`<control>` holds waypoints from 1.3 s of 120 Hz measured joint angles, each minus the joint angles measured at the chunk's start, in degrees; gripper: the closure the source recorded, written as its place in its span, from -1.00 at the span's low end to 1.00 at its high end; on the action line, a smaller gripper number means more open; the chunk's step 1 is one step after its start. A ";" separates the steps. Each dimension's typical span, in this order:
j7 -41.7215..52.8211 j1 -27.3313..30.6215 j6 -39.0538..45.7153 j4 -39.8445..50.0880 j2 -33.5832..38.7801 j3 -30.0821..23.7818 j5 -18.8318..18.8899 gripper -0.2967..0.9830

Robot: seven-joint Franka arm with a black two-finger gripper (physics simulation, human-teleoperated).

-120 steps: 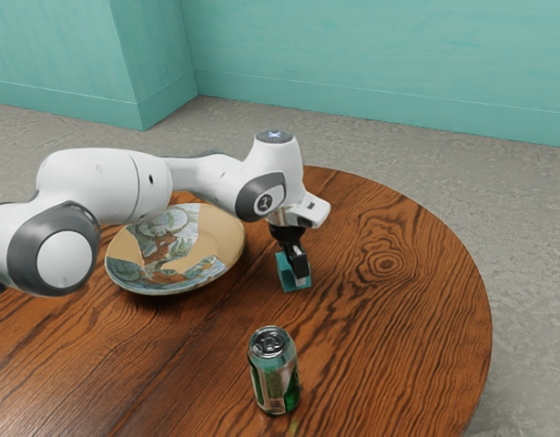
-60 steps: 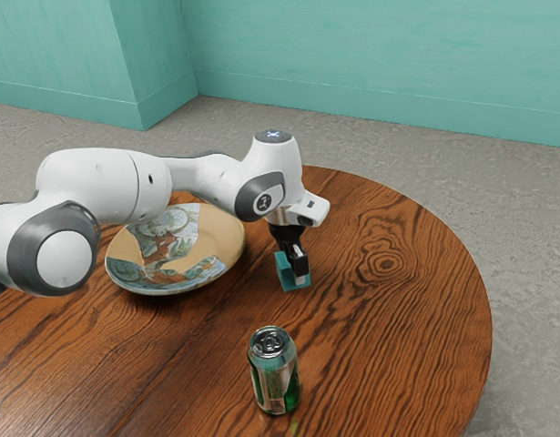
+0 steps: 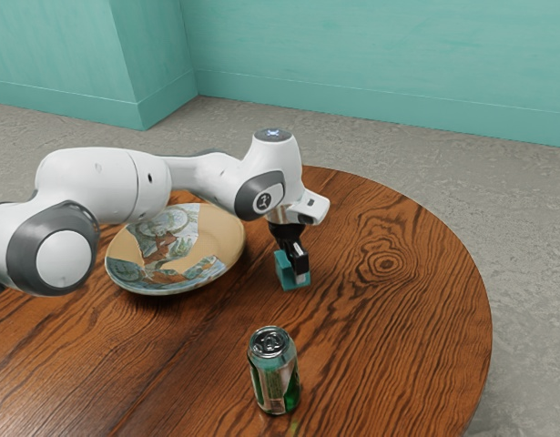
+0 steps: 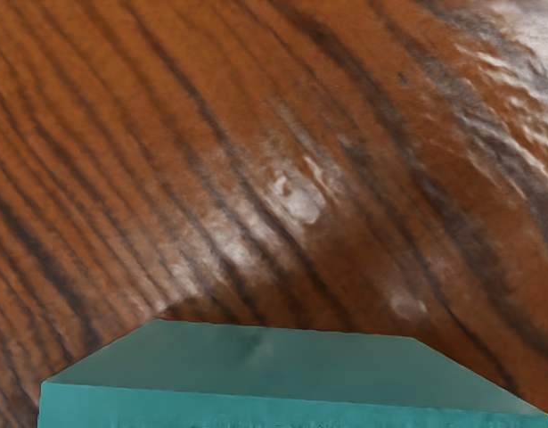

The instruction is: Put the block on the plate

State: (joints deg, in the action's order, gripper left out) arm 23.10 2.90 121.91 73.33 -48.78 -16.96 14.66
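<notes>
Over the table, to the exterior view's right of the plate, my black gripper [image 3: 293, 251] is low at the teal block [image 3: 287, 277] and covers part of it. Whether it holds the block cannot be made out. In the wrist view the block [image 4: 278, 364] lies large along the lower edge, close under my hand, with wood grain beyond it. The wide painted plate [image 3: 227, 238] rests on the table, apart from the block, with nothing seen on its visible part; the arm hides some of its far rim.
A green and silver can [image 3: 276, 377] stands upright on the round wooden table [image 3: 380, 337], nearer the exterior camera than block and plate. The table's curved edge runs along the exterior view's right.
My gripper has shifted very slightly at the block, and the block appears a touch higher in the exterior view. Plate and can have stayed where they were.
</notes>
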 joint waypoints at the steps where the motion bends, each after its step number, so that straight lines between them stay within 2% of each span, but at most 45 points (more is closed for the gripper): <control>1: -0.01 0.00 0.00 0.00 0.02 0.00 0.00 -0.14; 44: -0.62 -0.34 -0.41 -0.08 2.29 -0.09 0.07 -0.06; 86: -2.18 0.23 -4.11 0.90 10.00 -0.11 0.68 0.06; 109: -2.92 6.20 -6.12 1.23 12.11 -0.07 0.99 0.07; 156: -3.87 19.54 -6.44 1.93 11.52 -0.32 1.01 0.06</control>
State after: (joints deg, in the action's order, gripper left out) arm 19.23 22.44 115.47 75.26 -37.25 -17.28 15.67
